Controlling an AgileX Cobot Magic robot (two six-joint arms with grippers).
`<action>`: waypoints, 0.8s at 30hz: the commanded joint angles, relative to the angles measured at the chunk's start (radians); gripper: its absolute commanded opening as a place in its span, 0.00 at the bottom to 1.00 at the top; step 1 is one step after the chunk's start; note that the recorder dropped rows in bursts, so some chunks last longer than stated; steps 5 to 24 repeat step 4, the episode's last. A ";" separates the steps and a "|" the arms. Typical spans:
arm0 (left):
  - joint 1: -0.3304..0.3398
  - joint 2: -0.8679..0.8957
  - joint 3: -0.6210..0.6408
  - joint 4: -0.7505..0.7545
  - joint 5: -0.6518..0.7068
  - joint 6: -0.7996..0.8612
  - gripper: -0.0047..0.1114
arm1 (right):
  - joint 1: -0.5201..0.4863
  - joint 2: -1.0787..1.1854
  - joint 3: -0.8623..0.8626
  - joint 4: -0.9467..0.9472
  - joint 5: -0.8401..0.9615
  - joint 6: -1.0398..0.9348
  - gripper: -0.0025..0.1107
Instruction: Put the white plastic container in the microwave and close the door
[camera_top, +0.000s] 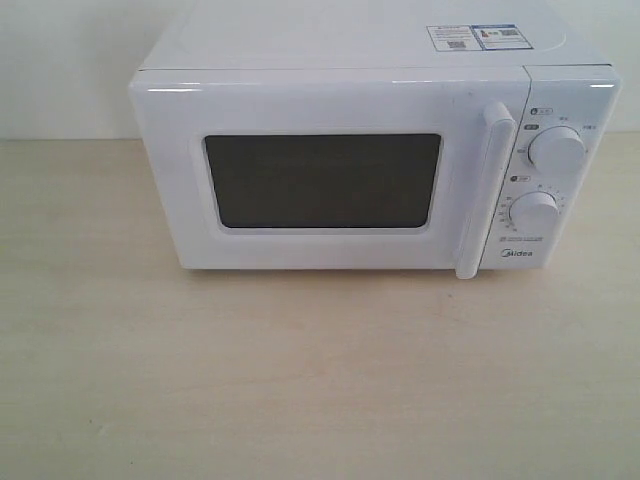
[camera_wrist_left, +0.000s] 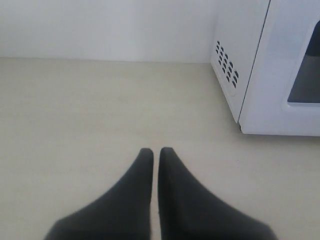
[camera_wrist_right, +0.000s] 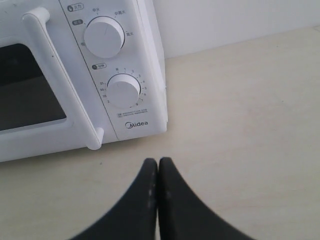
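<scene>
Microwave (camera_top: 375, 110), door (camera_top: 322, 182) shut, apart from both seemingly closed jaws

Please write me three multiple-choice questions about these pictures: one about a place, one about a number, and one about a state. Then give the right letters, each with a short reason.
1. Where is the handle on the microwave?
A. between the window and the dials
B. left of the window
C. on the top panel

2. How many round dials does the microwave have?
A. one
B. three
C. two

3. What is the state of the door?
A. wide open
B. closed
C. half open

Answers:
1 A: the vertical white bar stands right of the dark window and left of the dials.
2 C: one white dial sits above the other on the right panel.
3 B: the door lies flush with the front, and nothing of the inside shows except through the window.
</scene>
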 joint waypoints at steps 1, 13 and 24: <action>0.004 -0.004 0.002 0.003 -0.007 -0.007 0.08 | -0.003 -0.007 0.000 -0.002 -0.012 -0.002 0.02; 0.004 -0.004 0.002 0.003 -0.009 -0.007 0.08 | -0.003 -0.007 0.000 -0.002 -0.012 -0.002 0.02; 0.004 -0.004 0.002 0.003 -0.009 -0.007 0.08 | -0.003 -0.007 0.000 -0.002 -0.012 -0.002 0.02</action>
